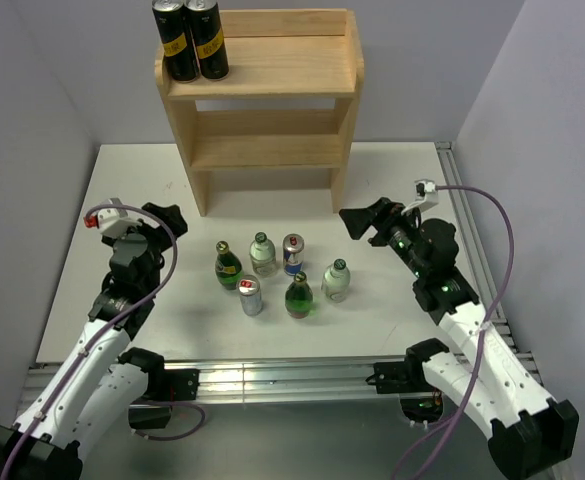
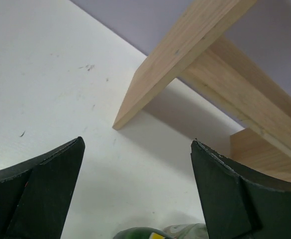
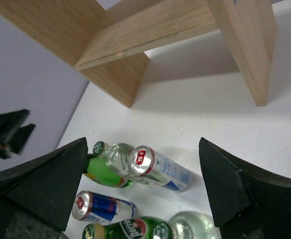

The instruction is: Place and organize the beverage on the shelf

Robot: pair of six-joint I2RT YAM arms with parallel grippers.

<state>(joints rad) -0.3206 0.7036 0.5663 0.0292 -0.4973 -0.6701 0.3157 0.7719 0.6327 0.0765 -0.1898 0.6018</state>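
Nearest you, both hands were spread wide and held nothing. Your left hand (image 1: 160,217) hung in front of the shelf's left side panel and your right hand (image 1: 364,222) in front of its right one. Neither touched a drink.

Between them, in front of the shelf (image 1: 272,100), six drinks stood crowded. Farther from the shelf were a silver can (image 1: 251,297), a green bottle (image 1: 299,297) and a clear bottle (image 1: 336,281). Closer to it were a second green bottle (image 1: 228,265), a second clear bottle (image 1: 263,254) and a blue-and-red can (image 1: 293,255).

The crowding looked like your main risk. Fingers that wide, reaching for an inner drink, could clip a neighbour. A tall, narrow bottle would likely tip and roll into the rest. Starting from the outer ones seemed safer.

On the shelf's top tier, at its left end, two black cans (image 1: 182,45) stood touching. Setting another drink hard against them could push them toward that edge, with only the low rim to stop them. The one lower tier was bare, and its opening looked low enough to catch a bottle's neck if it went in upright and high.

The worktop (image 1: 192,330) was matt white with a few faint scuffs left of the shelf. Metal rails ran along its near and right edges. Plain pale grey walls closed in behind the shelf and on both sides.
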